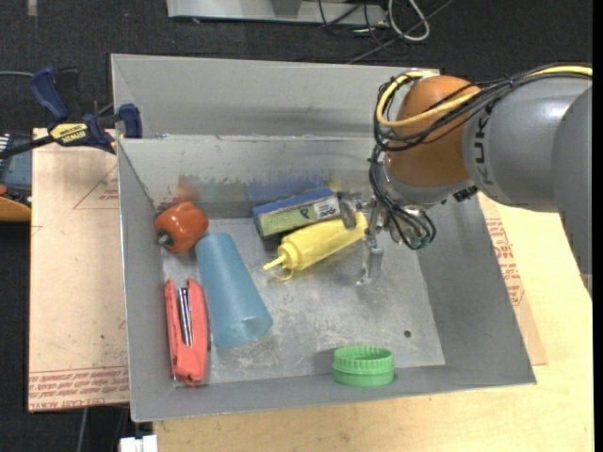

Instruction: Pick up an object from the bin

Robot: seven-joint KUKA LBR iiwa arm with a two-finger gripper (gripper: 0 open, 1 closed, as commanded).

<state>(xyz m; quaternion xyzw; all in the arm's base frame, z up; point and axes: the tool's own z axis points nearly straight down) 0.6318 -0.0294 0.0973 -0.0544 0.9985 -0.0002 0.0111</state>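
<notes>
While the gripper (362, 240) hangs w/ fingers (369, 260) spread nr the right wall of the grey metal bin (462, 318), a yellow plastic squeeze bottle (316, 243) lies just left of it, long axis slanting, nozzle twd the front-left corner, base btwn the fingers.

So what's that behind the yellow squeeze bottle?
A blue and yellow-green block lies just behind the yellow bottle, toward the bin's back wall. The gripper covers their ends nearest the arm, so whether they touch there is hidden.
</notes>
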